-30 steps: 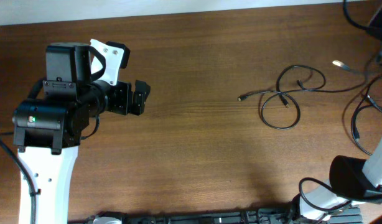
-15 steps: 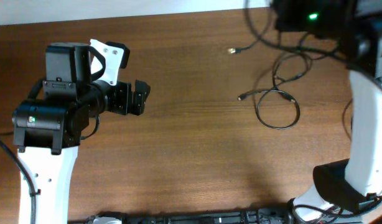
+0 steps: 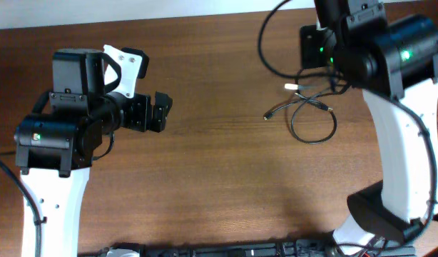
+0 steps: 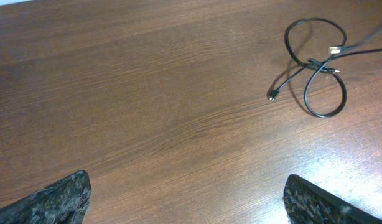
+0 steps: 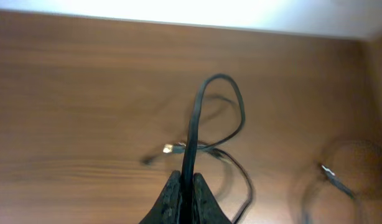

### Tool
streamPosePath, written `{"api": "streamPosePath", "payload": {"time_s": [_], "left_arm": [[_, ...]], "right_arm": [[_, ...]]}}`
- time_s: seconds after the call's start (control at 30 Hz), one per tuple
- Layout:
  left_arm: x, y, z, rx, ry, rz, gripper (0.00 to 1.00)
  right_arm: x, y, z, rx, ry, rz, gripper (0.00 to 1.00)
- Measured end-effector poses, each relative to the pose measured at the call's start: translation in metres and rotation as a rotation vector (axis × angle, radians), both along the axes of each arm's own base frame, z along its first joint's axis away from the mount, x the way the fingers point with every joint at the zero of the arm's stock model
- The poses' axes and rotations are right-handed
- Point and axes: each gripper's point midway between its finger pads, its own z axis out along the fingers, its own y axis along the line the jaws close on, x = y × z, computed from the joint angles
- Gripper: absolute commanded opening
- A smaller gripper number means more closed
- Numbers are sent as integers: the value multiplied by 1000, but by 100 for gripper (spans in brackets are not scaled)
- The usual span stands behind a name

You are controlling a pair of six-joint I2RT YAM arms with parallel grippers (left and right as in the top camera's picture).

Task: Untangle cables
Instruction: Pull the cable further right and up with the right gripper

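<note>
The cables lie on the wooden table [image 3: 226, 164] at the right, as a thin black loop [image 3: 313, 127] with a small plug end [image 3: 267, 116] and a silver plug [image 3: 292, 86]. The left wrist view shows the same loop [image 4: 323, 93] far off to the upper right. My right gripper [image 5: 186, 182] is shut on one black cable strand [image 5: 192, 124], which rises from the jaws into an arch above the table. In the overhead view the right arm [image 3: 390, 57] hides that gripper. My left gripper [image 3: 164, 112] hovers open over bare wood at the left, its fingertips [image 4: 66, 194] wide apart.
The table's far edge [image 3: 205, 14] runs along the top, with white floor beyond. Another thin cable with a silver plug [image 5: 331, 173] lies to the right in the right wrist view. A dark strip [image 3: 240, 251] lines the table's near edge.
The right arm has swung in from the right and up over the cable bunch, holding a strand. The loop and plugs on the table have been dragged slightly left. The left arm has not moved.
</note>
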Motion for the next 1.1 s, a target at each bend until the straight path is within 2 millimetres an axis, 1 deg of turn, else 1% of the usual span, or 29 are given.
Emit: {"api": "streamPosePath", "payload": {"time_s": [0.07, 0.1, 0.17, 0.23, 0.3, 0.4, 0.57, 0.7, 0.77, 0.9, 1.1], "left_arm": [[0, 0, 0, 0, 1, 0, 99], [0, 0, 0, 0, 0, 0, 99], [0, 0, 0, 0, 1, 0, 99], [0, 0, 0, 0, 0, 0, 99], [0, 0, 0, 0, 1, 0, 99], [0, 0, 0, 0, 0, 0, 99], [0, 0, 0, 0, 1, 0, 99], [0, 0, 0, 0, 0, 0, 99], [0, 0, 0, 0, 0, 0, 99], [0, 0, 0, 0, 0, 0, 99], [0, 0, 0, 0, 1, 0, 99]], "right_arm": [[4, -29, -13, -72, 54, -85, 4], [9, -47, -20, -104, 77, -139, 4], [16, -76, -30, -136, 109, -222, 4], [19, -102, -38, -151, 134, -295, 4], [16, -126, -45, -158, 163, -358, 4], [9, -154, -57, -167, 212, -429, 4], [-3, -184, -79, -173, 303, -501, 4], [-12, -199, -93, -173, 358, -541, 4], [-9, -199, -93, -168, 345, -546, 4], [1, -194, -94, -124, 303, -543, 4], [25, -176, -96, 9, 232, -488, 4]]}}
